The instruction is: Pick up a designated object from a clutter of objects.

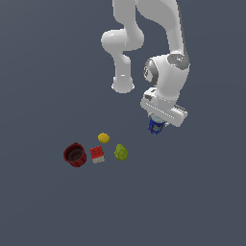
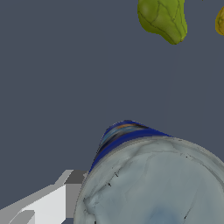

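The blue can (image 1: 155,127) with a pale silvery top sits right under the white hand of my arm, between the fingers of my gripper (image 1: 156,124). In the wrist view the can's top (image 2: 153,183) is very close and tilted, and one white-grey finger (image 2: 48,205) lies against its side. The gripper looks shut on the can. The other finger is hidden. The rest of the clutter lies apart, towards the exterior view's left.
A dark red cup (image 1: 74,154), a red-and-white block (image 1: 97,154), a yellow lemon-like ball (image 1: 103,138) and a lumpy yellow-green fruit (image 1: 121,152) lie on the grey floor. The fruit (image 2: 164,19) and the ball's edge (image 2: 220,22) also show in the wrist view.
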